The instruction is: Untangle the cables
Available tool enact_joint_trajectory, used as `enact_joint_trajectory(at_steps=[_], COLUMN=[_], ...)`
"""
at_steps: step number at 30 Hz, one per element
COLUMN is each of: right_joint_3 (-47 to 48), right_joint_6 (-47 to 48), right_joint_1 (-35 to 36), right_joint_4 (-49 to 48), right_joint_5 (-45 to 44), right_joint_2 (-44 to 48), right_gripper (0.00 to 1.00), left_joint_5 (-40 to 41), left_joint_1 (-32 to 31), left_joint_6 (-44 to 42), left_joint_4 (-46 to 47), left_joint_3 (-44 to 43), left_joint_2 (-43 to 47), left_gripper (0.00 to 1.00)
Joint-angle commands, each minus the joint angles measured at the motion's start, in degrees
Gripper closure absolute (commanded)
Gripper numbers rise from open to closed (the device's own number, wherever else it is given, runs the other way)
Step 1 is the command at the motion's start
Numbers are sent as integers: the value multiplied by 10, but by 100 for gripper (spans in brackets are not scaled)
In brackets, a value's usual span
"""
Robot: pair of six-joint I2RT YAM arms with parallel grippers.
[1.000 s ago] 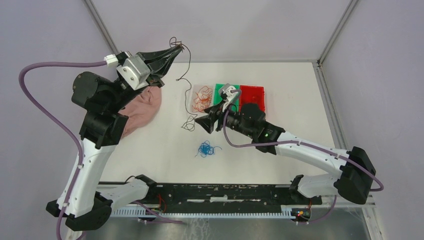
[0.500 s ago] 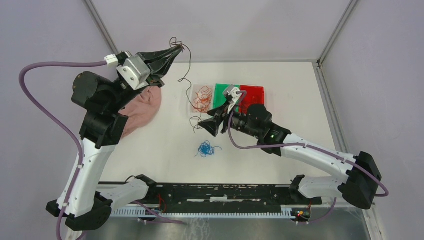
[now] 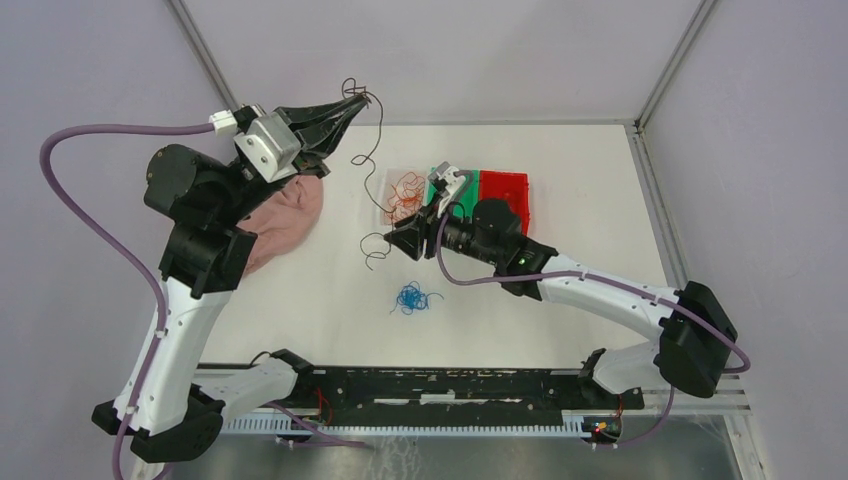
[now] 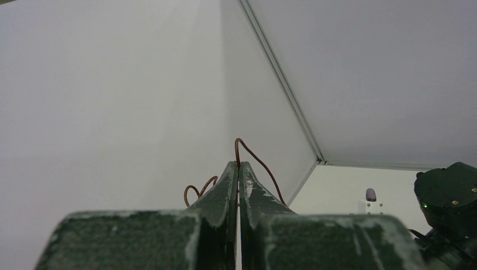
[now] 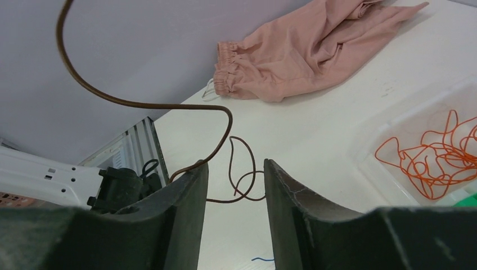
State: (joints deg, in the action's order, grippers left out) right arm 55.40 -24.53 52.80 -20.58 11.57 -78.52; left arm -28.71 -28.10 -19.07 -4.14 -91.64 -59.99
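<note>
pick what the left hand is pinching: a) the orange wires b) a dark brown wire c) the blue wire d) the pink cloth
b, the left hand is shut on the dark brown wire, which loops out past its closed tips and hangs down toward the table.

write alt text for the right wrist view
The right arm's dark fingers stand open, a brown wire curling down from above into the gap between them. Behind, a pink cloth lies on the white table and orange wires sit in a clear tray.
</note>
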Motion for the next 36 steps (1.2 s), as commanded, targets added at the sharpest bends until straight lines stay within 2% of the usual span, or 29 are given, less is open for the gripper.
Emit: enact_joint_trajectory(at_steps=[1, 6, 13, 16, 21, 26, 31, 36], right_joint_3=[46, 56, 55, 58, 62, 60, 44, 38], right_joint_6=[-20, -30, -46, -44, -43, -41, -45, -40], right_joint_1=[-2, -2, -2, -2, -2, -33, -97, -166], right_joint_4=[-74, -81, -112, -110, -71, -39, -18, 40], right_joint_5=[22, 7, 14, 16, -16, -74, -109, -139], right_joint_2=[-5, -17, -26, -29, -23, 23, 90, 134], right_gripper=[50, 37, 31, 46, 97, 99, 99, 99], left_joint_5=[-13, -35, -64, -69, -61, -46, -39, -68], left_joint_1=[0, 0, 0, 0, 1, 0, 0, -19], left_joint_6=[40, 75, 114, 122, 112, 107, 113, 95], left_joint_4=[10, -4, -6, -5, -8, -18, -29, -77], left_joint_3=[16, 38, 57, 57, 58, 96, 187, 215], left_joint_2=[12, 17, 19, 16, 18, 30, 45, -17], left_gripper=[97, 97, 97, 97, 97, 97, 97, 93])
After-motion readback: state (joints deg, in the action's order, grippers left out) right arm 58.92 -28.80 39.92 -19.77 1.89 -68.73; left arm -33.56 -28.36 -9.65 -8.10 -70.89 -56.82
